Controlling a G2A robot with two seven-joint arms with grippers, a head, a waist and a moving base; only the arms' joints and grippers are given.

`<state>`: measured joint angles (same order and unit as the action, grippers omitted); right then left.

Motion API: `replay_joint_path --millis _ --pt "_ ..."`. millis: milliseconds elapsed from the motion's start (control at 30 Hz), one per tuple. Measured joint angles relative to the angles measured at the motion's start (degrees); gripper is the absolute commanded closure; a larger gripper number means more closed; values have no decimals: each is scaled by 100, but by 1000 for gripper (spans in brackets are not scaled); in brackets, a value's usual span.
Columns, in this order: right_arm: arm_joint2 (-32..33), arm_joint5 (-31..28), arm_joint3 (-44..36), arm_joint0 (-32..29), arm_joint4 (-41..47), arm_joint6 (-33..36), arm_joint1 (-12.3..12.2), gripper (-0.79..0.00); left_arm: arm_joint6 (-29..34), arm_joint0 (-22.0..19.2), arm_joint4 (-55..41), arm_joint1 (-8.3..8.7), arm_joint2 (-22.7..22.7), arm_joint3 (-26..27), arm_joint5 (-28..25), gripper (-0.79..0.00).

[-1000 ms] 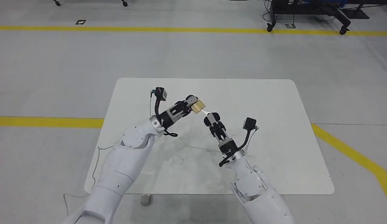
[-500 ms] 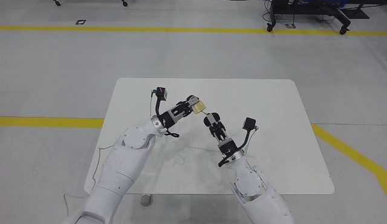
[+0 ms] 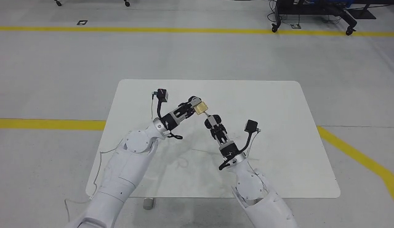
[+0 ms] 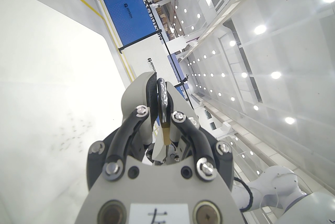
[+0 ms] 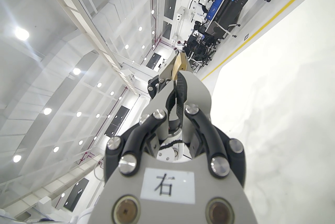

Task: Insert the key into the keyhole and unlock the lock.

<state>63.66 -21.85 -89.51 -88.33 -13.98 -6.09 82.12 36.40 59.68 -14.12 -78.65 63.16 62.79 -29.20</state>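
Above the table (image 3: 277,105), left fingers (image 4: 136,97) tight around lock (image 3: 201,108), right fingers (image 5: 193,94) around key (image 3: 208,114), tip to tip.

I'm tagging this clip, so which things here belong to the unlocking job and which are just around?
Job:
lock, in the left jaws
key, in the right jaws, tip at the lock

Around:
table
wheeled rack behind
yellow floor lines

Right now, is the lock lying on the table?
No: the lock is clamped in the left claw, raised off the table.
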Motion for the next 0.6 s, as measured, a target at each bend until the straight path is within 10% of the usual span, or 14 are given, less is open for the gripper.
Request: replay_joint_path --millis 600 --pt "-37 -38 -27 -22 33 105 1 0 102 -8 -62 9 -11 -8 -37 0"
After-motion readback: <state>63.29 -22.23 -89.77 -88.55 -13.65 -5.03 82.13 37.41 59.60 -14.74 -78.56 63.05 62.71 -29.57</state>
